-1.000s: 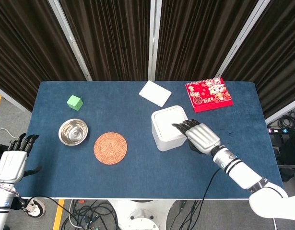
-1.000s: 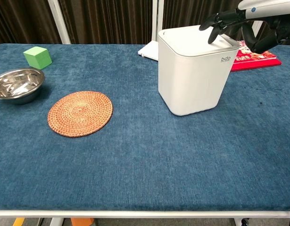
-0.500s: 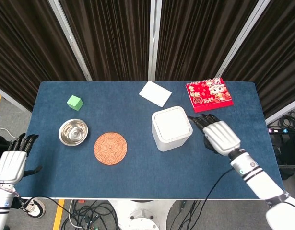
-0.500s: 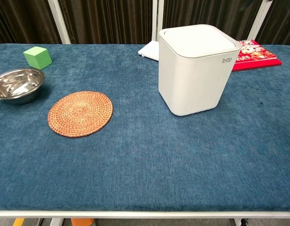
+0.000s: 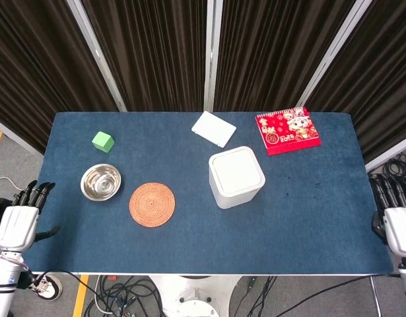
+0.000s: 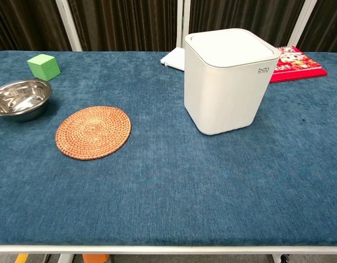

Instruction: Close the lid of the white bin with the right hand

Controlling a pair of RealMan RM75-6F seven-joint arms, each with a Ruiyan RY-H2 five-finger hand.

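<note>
White square plastic bin (image 5: pixel 236 177) at frame centre on blue cloth surface (image 5: pixel 321 198); lid (image 6: pixel 229 46) flat, flush with rim, reads as closed. Right hand (image 5: pixel 397 218) has withdrawn from bin top to far right edge of head view, off surface, fingers apart, holding nothing; a second ago it rested on lid. Left hand (image 5: pixel 18 221) at lower left edge, fingers spread, empty, unmoved. Judgement: closing done, arm retreating; task looks complete.
</note>
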